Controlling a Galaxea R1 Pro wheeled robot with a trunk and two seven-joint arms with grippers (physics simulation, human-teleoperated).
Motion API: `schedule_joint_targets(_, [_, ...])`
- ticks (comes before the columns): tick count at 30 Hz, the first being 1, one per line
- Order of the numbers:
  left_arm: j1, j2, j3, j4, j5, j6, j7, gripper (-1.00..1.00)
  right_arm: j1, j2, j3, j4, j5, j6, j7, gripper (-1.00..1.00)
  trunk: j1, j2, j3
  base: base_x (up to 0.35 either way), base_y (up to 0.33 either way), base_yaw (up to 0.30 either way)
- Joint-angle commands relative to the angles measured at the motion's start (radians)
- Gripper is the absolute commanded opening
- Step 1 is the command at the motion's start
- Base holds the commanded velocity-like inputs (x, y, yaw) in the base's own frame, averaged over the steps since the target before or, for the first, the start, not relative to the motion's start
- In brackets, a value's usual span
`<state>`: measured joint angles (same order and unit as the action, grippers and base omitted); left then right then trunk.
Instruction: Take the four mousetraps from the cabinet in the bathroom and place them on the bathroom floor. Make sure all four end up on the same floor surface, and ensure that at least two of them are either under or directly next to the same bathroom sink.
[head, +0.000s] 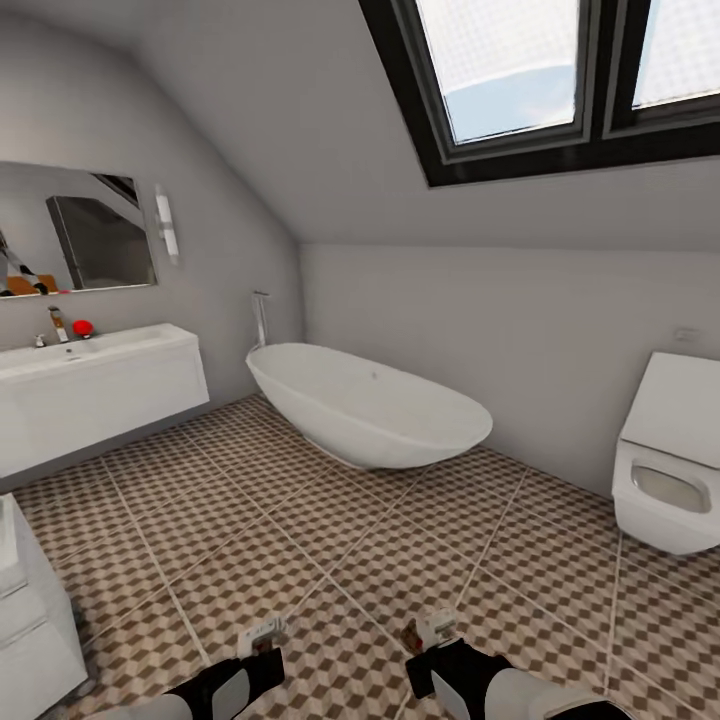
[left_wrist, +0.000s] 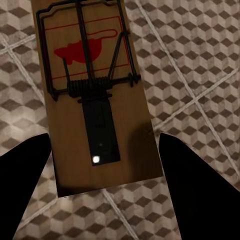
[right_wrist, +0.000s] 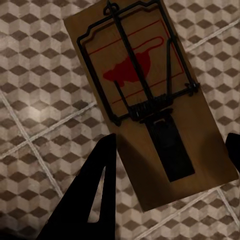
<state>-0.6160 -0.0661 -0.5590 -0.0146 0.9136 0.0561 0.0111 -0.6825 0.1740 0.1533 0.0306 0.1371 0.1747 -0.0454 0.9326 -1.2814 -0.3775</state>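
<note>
Left gripper: jaws set to a mousetrap's width, clamping its plain end; long axis runs straight out beyond the fingertips; right gripper likewise grips a second trap, board skewed; both hang above the floor.

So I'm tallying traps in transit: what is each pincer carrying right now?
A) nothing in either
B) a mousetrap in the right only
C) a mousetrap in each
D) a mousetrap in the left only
C: the left pincer grips a mousetrap, the right pincer another mousetrap, above the tiled bathroom floor.
</note>
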Motion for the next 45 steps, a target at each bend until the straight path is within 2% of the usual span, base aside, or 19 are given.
schedule_joint_targets(1, [-0.001, 0.000, -0.008, -0.001, 0.010, 0.004, 0.002, -1.00, -0.001, 0.000, 0.003, 0.002, 0.010, 0.003, -0.001, -1.00, 0.000, -0.001, -0.001, 0.262, 0.000, 0.041])
schedule_joint_targets(37, [-0.001, 0.005, -0.005, -0.001, 0.013, 0.005, 0.004, -1.00, -0.001, 0.000, 0.003, 0.002, 0.010, 0.004, 0.003, -1.00, 0.000, -0.001, -0.001, 0.321, 0.000, 0.004])
schedule_joint_targets(45, [-0.001, 0.005, -0.005, -0.001, 0.013, 0.005, 0.004, -1.00, -0.002, 0.000, 0.003, 0.002, 0.010, 0.002, 0.001, -1.00, 0.000, -0.001, -0.001, 0.325, 0.000, 0.195])
